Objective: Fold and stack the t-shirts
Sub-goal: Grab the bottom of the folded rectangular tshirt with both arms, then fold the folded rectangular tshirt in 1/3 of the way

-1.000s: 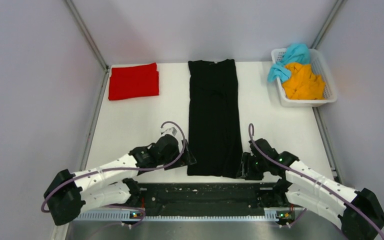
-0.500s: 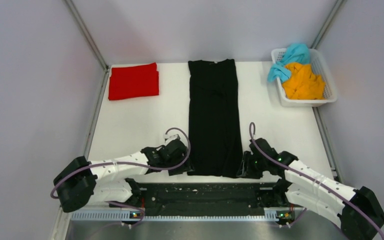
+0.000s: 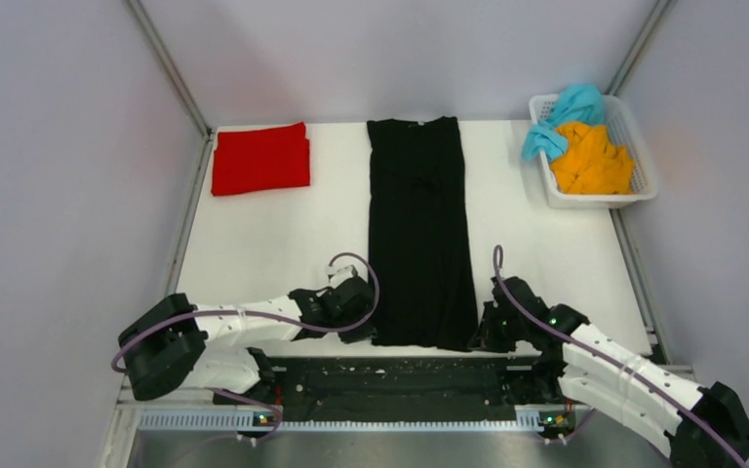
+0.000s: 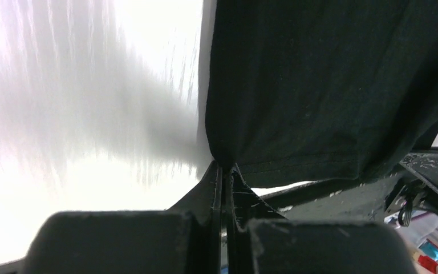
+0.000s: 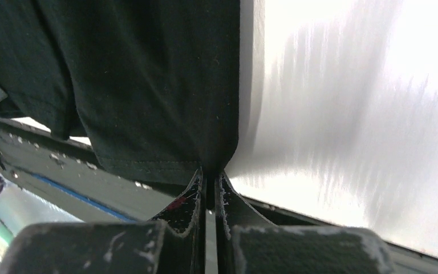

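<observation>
The black t-shirt (image 3: 419,224) lies as a long narrow strip down the middle of the white table, collar at the far end. My left gripper (image 3: 369,331) is shut on its near left hem corner (image 4: 223,162), and my right gripper (image 3: 478,336) is shut on its near right hem corner (image 5: 210,166). Cloth is pinched between both pairs of fingertips. A folded red t-shirt (image 3: 259,159) rests at the far left. An orange t-shirt (image 3: 593,159) and a teal t-shirt (image 3: 568,112) are bunched in the basket.
A white mesh basket (image 3: 634,122) stands at the far right corner. Grey walls close in the table on the left, back and right. A dark metal rail (image 3: 400,375) runs along the near edge between the arm bases.
Both grippers went from open to shut on the black shirt's near corners. The left arm slid nearer and right to the hem; the right gripper shifted slightly nearer.
</observation>
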`<state>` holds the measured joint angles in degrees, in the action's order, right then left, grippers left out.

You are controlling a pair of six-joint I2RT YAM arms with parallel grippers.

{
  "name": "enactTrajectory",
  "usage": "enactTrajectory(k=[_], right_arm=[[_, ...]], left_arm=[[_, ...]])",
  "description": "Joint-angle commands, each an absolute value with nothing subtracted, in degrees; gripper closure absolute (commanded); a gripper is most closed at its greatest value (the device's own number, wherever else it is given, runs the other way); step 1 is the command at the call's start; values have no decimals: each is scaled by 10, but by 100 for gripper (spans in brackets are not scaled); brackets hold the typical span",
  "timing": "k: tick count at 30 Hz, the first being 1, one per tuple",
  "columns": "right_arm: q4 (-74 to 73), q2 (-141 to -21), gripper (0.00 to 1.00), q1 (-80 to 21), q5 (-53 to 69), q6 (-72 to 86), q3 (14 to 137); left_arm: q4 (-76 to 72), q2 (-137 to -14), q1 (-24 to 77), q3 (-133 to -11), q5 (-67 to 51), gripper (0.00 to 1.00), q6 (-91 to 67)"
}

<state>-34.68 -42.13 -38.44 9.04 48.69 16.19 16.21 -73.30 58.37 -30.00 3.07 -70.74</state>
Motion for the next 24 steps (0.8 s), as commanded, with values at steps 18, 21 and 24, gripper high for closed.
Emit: enactTrajectory(k=[18, 21, 24], right_arm=[[-361, -420, 100, -381, 87, 415, 310], [-336, -472, 100, -372, 35, 384, 361], [-289, -523, 100, -336, 19, 360, 399]], left_arm=[[187, -658, 619, -395, 147, 100, -648], [160, -673, 564, -414, 135, 100, -605], [126, -695, 499, -441, 99, 100, -558]])
